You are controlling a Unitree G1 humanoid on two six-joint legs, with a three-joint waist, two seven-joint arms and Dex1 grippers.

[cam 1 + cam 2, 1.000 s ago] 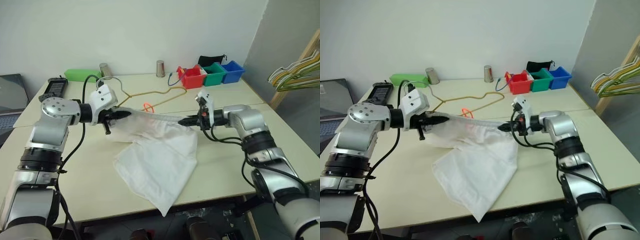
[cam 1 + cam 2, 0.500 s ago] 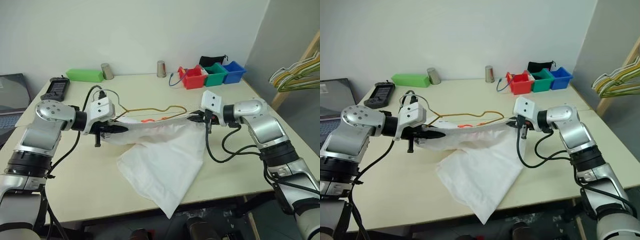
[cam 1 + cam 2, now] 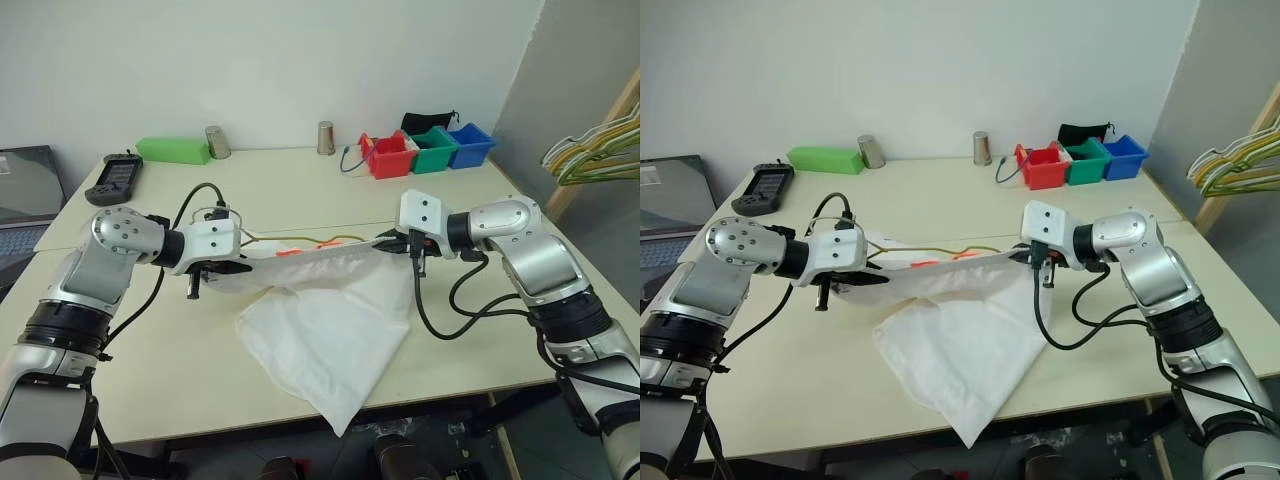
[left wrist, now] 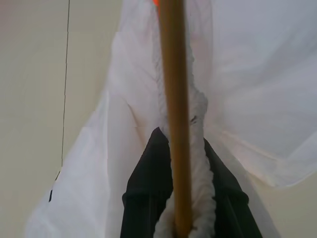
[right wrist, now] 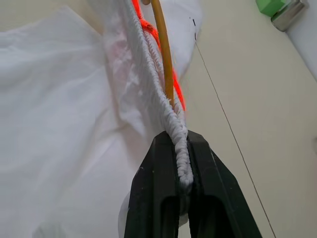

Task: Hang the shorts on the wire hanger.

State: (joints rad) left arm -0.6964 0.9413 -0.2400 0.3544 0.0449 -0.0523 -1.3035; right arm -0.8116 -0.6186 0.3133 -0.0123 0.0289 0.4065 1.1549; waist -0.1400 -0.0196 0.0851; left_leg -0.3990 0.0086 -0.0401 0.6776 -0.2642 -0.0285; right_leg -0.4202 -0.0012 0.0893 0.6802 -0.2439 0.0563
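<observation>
We clamp the waistband of the shorts in both hands, left hand and right hand closed on it, to stretch it taut; the wire hanger runs along the waistband, raised off the tabletop; the fabric drapes forward between them.

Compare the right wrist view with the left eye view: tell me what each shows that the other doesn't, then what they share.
Right wrist view alone: the ribbed waistband pinched between the right end effector's fingers.

Left eye view alone: the left end effector shut on the opposite end, the red, green and blue bins, and the shorts' loose leg hanging over the table edge.

Both: the shorts, the wire hanger and the green box.
</observation>
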